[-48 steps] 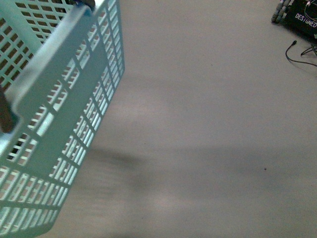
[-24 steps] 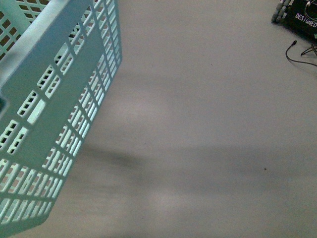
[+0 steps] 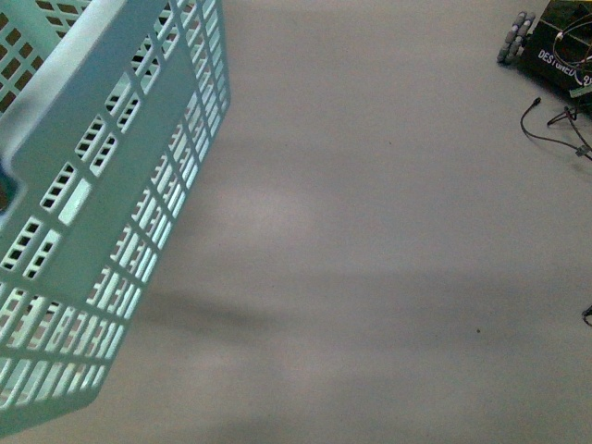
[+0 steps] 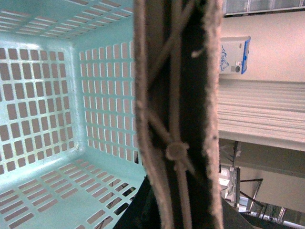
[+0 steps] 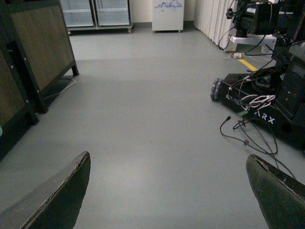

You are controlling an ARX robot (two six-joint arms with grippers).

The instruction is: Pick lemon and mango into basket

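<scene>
The basket (image 3: 111, 213) is light aqua with slotted sides and hangs tilted in the air at the left of the front view, above the grey floor. In the left wrist view its empty slotted inside (image 4: 43, 109) shows behind the brown handle (image 4: 176, 95), which runs straight through my left gripper (image 4: 177, 202); that gripper is shut on the handle. My right gripper (image 5: 169, 191) is open over bare floor, with one dark finger (image 5: 62, 195) at each side and nothing between them. The lemon and the mango are out of view.
A black wheeled robot base with loose cables (image 5: 257, 95) stands on the floor to the right, also seen as black equipment (image 3: 560, 46) at the top right. A dark wooden cabinet (image 5: 38, 52) stands on the other side, with glass-door fridges (image 5: 95, 12) beyond it.
The basket has swung a little left and up, and the dark handle end at the left edge has left the front view. The black equipment at the top right has slid left and down.
</scene>
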